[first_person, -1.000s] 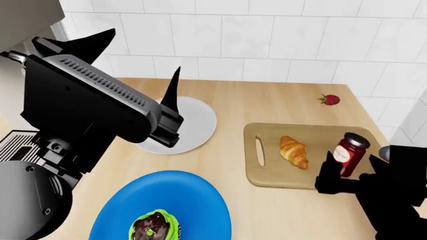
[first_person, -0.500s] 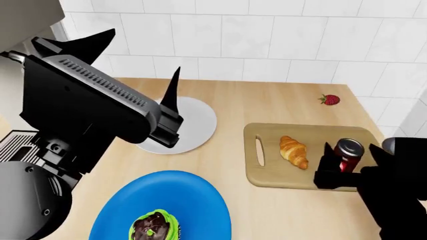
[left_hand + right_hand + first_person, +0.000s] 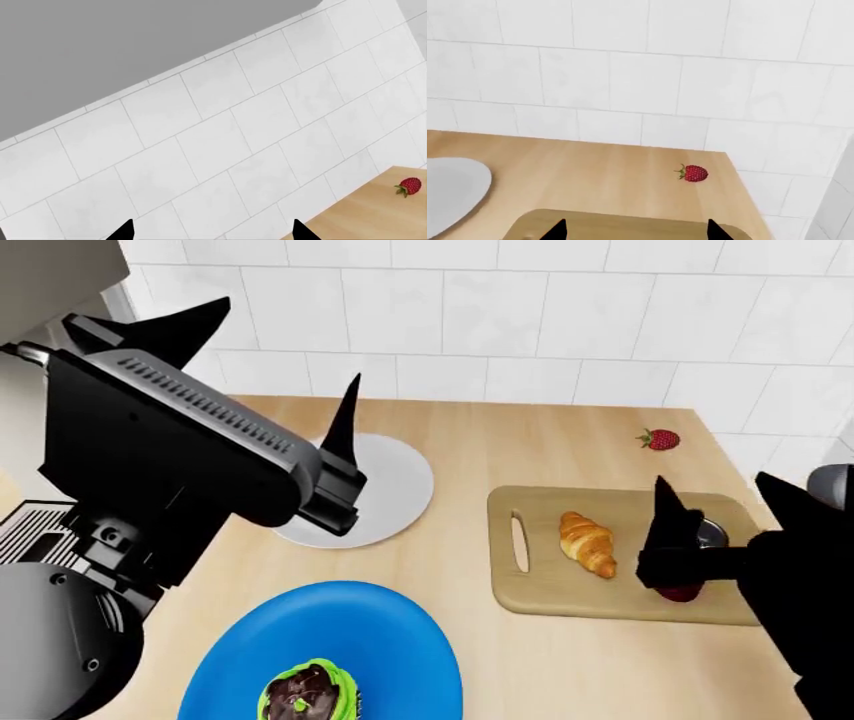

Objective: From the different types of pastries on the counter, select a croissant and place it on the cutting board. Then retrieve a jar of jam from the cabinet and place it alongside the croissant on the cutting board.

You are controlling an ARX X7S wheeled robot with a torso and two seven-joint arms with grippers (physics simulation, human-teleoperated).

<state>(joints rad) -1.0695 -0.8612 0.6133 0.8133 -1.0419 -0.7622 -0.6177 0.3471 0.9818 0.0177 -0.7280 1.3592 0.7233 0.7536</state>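
Croissant: lying on the cutting board, toward the slot-handle end; first half of the task judged done.

Jar of jam: on the board at 3 o'clock of the croissant, near it but apart; grey lid edge and a patch of red showing past the black finger; mostly hidden, so upright or tipped cannot be told for certain.

Right gripper: over the jar end of the board, jaws spread wide with the tips well apart; jar appears released rather than gripped; in the right wrist view only the two tips showing above the far board edge, no jar between them.

Left gripper: raised at 10 o'clock of the board, jaws parted, nothing between them; left wrist view filled with wall tile.

Second half judged complete or nearly so; left to do, if anything: clearing the right arm and confirming the jar stands steady.

Also on the tabletop: strawberry at 1 o'clock of the board; grey plate at 9 o'clock; cupcake on the blue plate at 7 o'clock, untouched.
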